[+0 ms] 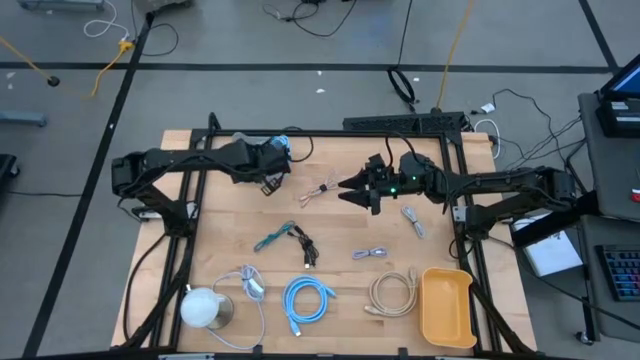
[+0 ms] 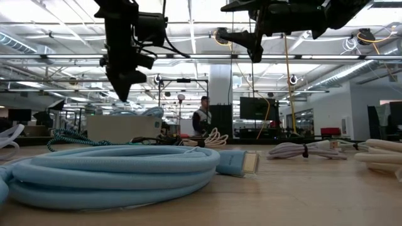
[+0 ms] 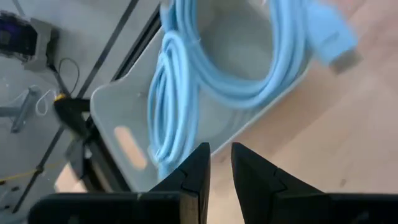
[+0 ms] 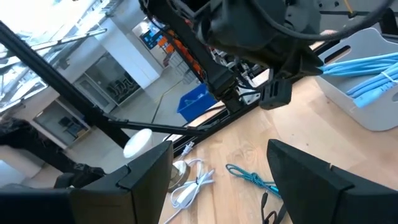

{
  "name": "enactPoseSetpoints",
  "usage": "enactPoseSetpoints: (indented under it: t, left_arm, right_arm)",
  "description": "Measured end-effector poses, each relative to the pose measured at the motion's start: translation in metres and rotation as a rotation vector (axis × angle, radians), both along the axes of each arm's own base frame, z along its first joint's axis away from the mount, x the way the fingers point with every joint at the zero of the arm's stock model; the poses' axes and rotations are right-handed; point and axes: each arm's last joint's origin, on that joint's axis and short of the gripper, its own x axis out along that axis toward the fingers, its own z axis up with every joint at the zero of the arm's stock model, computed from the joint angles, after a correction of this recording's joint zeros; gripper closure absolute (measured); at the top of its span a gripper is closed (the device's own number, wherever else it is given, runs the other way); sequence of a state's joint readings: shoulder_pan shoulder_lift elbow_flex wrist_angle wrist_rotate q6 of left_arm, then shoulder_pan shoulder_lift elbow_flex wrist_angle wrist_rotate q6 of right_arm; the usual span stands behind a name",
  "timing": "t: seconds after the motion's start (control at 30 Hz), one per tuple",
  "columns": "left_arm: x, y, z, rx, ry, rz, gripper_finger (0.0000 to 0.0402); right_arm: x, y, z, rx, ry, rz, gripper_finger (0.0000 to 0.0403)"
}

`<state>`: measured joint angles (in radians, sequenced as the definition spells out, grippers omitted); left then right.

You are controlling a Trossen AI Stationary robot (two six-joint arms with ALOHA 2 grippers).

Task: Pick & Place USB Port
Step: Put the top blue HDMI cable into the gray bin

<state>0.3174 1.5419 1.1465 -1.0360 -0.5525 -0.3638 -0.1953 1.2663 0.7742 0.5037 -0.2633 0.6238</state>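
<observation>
My left gripper [image 1: 273, 185] hangs over the far left part of the table, slanting down beside a grey bin [image 3: 121, 115]. Its fingers [image 3: 193, 171] stand a narrow gap apart with nothing between them. In the bin lies a coiled light-blue cable [image 3: 186, 81], whose plug [image 3: 339, 43] sticks out over the rim. My right gripper [image 1: 347, 190] is held level above the table's middle, pointing toward the left arm, wide open and empty [image 4: 217, 162]. Several loose USB cables lie on the wood, among them a pale pink one [image 1: 318, 191] between the two grippers.
On the near half lie a light-blue coil [image 1: 305, 300], a beige coil [image 1: 392, 292], a teal cable [image 1: 272, 240], a black cable [image 1: 305, 250] and grey cables [image 1: 412, 220]. A yellow tray [image 1: 447, 305] stands at the near right and a white round object [image 1: 203, 308] at the near left.
</observation>
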Motion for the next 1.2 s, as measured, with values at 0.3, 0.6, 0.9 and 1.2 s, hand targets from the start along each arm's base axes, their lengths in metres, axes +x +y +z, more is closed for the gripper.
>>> enactPoseSetpoints:
  t: [0.3, 0.6, 0.9, 1.2]
  left_arm:
    - [0.000, 0.016, -0.007, -0.001, 0.027, 0.019, 0.0330]
    - [0.005, 0.029, -0.024, -0.070, 0.063, 0.010, 0.0330]
    - [-0.003, 0.045, -0.028, -0.042, 0.109, 0.066, 0.0335]
    - [-0.010, 0.057, -0.029, -0.098, 0.105, 0.074, 0.0388]
  right_arm:
    - [0.000, 0.000, 0.000, 0.012, 0.001, -0.001, 0.0149]
    - [0.000, 0.000, 0.000, 0.020, 0.001, 0.001, 0.0149]
    - [0.000, 0.000, 0.000, 0.021, 0.000, 0.001, 0.0149]
    - [0.000, 0.000, 0.005, 0.042, -0.049, 0.001, 0.0149]
